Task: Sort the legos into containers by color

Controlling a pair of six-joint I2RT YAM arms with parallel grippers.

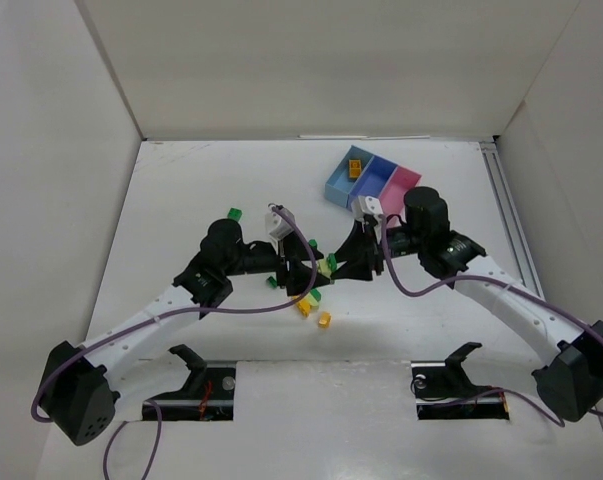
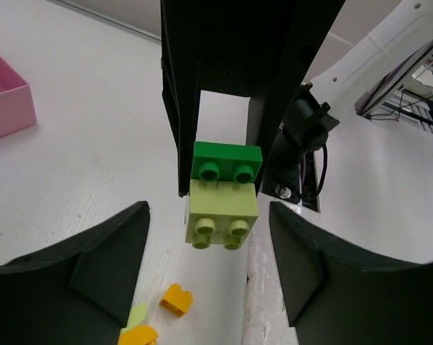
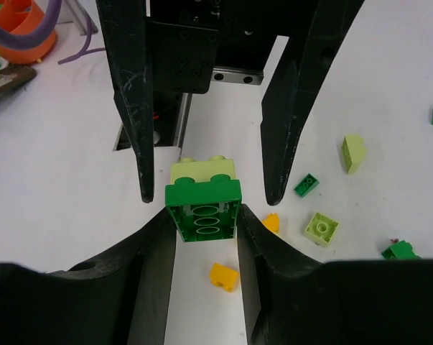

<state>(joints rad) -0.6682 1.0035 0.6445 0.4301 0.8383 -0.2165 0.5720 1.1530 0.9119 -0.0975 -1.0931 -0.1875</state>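
My right gripper point(image 3: 204, 215) is shut on a dark green brick point(image 3: 203, 210) that has a pale lime brick point(image 3: 202, 171) stuck to its far side, held above the table. My left gripper point(image 2: 207, 215) is open, and its fingers point(image 3: 137, 144) flank the lime brick point(image 2: 223, 215) without touching it. The dark green brick point(image 2: 227, 162) sits behind the lime one there. In the top view the two grippers meet at mid-table, the left point(image 1: 306, 272) and the right point(image 1: 341, 265). The light blue bin point(image 1: 338, 186), darker blue bin point(image 1: 378, 180) and pink bin point(image 1: 401, 187) stand at the back right.
An orange brick point(image 1: 354, 167) lies in the light blue bin. Loose bricks lie under and beside the grippers: yellow ones point(image 1: 324, 320) point(image 3: 224, 276), a lime one point(image 3: 321, 228), dark green ones point(image 3: 306, 185) point(image 1: 235, 213). White walls enclose the table.
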